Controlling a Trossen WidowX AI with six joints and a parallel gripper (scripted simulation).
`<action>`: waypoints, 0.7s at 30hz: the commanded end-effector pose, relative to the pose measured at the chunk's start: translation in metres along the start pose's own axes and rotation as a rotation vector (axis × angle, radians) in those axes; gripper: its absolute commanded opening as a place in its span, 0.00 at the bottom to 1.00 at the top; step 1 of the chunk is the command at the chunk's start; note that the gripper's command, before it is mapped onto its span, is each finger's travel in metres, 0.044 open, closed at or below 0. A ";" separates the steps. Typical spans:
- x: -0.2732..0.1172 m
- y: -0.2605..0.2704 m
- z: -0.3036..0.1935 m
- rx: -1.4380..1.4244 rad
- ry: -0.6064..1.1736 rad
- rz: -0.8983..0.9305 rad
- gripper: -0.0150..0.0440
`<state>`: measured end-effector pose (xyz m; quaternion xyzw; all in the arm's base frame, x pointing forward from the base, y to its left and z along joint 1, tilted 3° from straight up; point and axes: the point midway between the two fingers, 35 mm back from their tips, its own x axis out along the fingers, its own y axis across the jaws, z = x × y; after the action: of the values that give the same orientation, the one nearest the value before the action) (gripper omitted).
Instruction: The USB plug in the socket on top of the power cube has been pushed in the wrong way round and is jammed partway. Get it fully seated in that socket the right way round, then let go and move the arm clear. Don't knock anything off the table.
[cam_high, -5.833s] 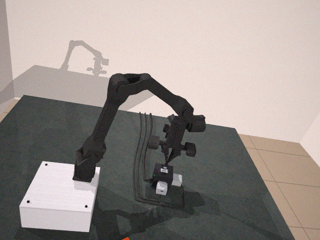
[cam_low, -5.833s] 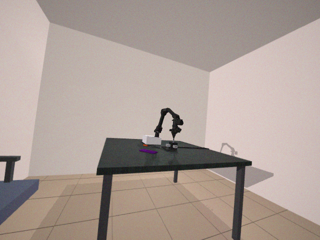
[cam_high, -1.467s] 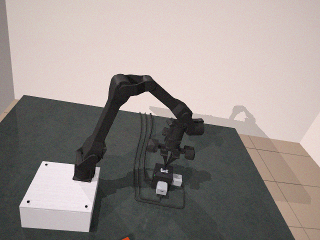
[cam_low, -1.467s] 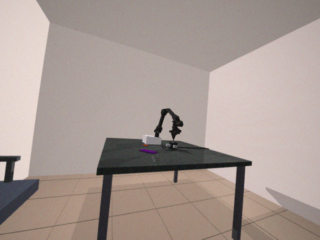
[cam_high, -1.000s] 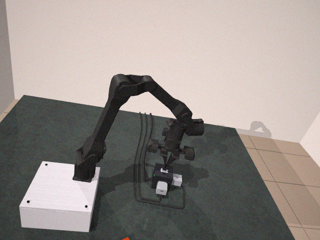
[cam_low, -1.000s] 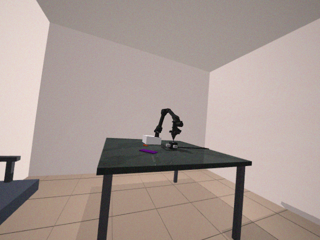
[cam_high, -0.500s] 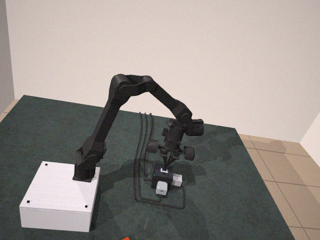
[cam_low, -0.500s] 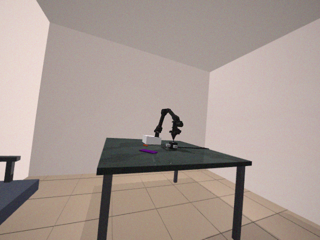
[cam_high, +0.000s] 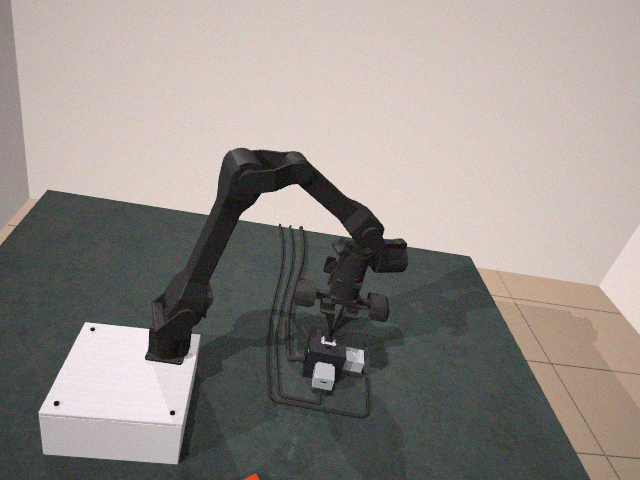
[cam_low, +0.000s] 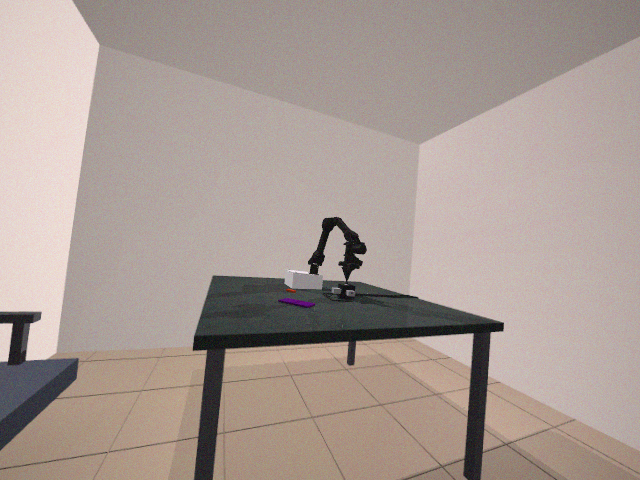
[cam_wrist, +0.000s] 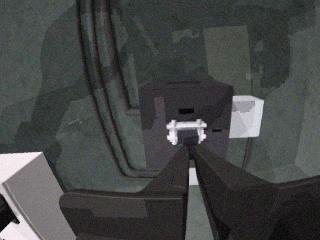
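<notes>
Beige floor tiles (cam_high: 568, 330) (cam_low: 268, 392) show outside, not from the wrist; the tool (cam_high: 331, 333) (cam_low: 346, 280) (cam_wrist: 190, 152) pinches one USB plug (cam_wrist: 188, 135). Two white blocks.

Orange item (cam_high: 251, 476) cut off by top view's edge; plug depth (cam_wrist: 188, 136) hidden, can't tell.

The top view looks steeply down from above and in front of the table (cam_high: 232, 289) (cam_low: 330, 322), near enough that the whole arm (cam_high: 268, 178) (cam_low: 323, 240) fits. The exterior view stands well back, just above table height, facing across the table's near edge — the arm is small in it. The wrist view is nearest, looking down past the claw (cam_high: 331, 335) (cam_low: 346, 280) (cam_wrist: 190, 148) onto the power cube (cam_high: 323, 352) (cam_low: 346, 287) (cam_wrist: 167, 107) — which the top and exterior views share, along with the white base box (cam_high: 124, 372) (cam_low: 305, 280) (cam_wrist: 30, 190).
</notes>
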<state>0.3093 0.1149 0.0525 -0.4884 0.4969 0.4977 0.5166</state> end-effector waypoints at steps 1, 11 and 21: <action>0.001 0.000 0.000 0.005 0.003 -0.002 0.25; 0.002 0.000 0.000 0.005 0.003 -0.002 0.25; 0.004 0.000 0.000 0.005 0.003 -0.002 0.25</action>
<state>0.3092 0.1151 0.0507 -0.4882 0.4971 0.4978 0.5164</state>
